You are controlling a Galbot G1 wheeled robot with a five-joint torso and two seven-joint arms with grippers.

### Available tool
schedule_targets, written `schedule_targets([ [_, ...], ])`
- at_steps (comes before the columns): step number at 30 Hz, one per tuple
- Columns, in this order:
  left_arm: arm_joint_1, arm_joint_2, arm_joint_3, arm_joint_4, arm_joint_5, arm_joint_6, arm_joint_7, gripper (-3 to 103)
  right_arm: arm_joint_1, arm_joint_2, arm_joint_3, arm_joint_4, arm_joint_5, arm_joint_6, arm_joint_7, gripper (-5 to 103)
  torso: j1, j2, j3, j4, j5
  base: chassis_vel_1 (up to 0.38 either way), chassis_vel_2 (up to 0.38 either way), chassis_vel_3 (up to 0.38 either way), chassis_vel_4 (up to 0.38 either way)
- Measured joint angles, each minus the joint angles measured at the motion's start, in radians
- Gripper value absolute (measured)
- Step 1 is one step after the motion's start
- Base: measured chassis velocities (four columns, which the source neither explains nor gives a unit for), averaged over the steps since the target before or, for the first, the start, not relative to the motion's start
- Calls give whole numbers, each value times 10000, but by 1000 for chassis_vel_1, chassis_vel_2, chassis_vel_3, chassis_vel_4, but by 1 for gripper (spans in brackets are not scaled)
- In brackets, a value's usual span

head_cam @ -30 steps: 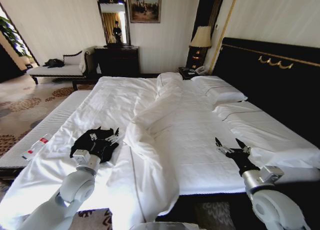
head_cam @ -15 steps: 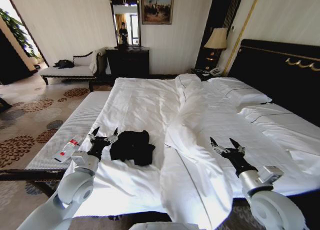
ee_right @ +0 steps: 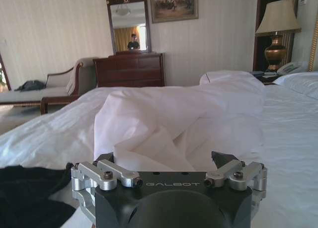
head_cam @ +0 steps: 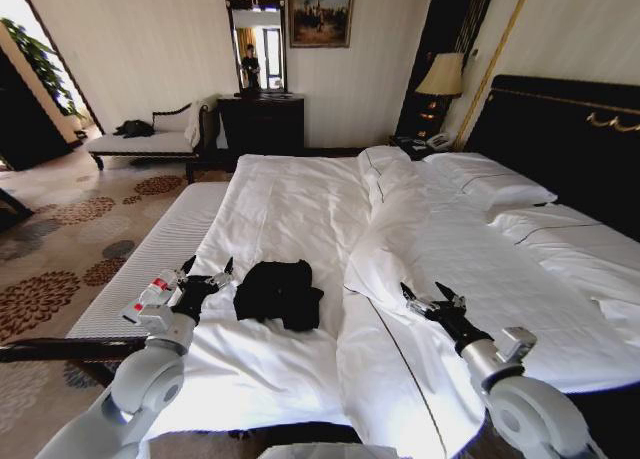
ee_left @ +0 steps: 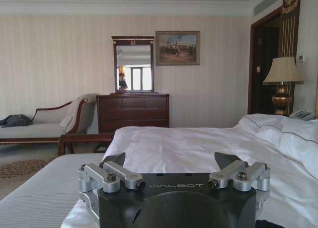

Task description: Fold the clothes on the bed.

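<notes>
— Two grippers, both with fingers apart and empty — which sits closer to the black T-shirt (head_cam: 279, 293)?
— Left gripper (head_cam: 205, 273), just beside it on the bed (head_cam: 290, 194); the shirt lies crumpled toward the right gripper (head_cam: 431, 301), farther off past the duvet fold (head_cam: 400, 249).

"GALBOT" is printed on the left end effector (ee_left: 175, 166) and right end effector (ee_right: 169, 164).

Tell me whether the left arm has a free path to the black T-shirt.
Probably yes. The left pincer, open, hovers just beside the black T-shirt on the bed, with bare sheet between them.
</notes>
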Motion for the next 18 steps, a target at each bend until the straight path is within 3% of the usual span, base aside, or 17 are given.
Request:
schedule_targets([
  [6,28,-69,-217,-49,-53,0,-26,100,142,-230,-275,-79,302,-199,77,100,-2,2,-2,1,-6,0,0,0,0],
  [17,217,-250,-467,-56,-57,-35,33,100,159,-611,-665,-432,-229,-319,7,102,-2,1,-1,0,-4,0,0,0,0],
  [18,223,-252,-468,-58,-54,-35,32,100,191,-640,-674,-488,-245,-324,32,98,-2,1,-1,1,-4,0,0,0,0],
])
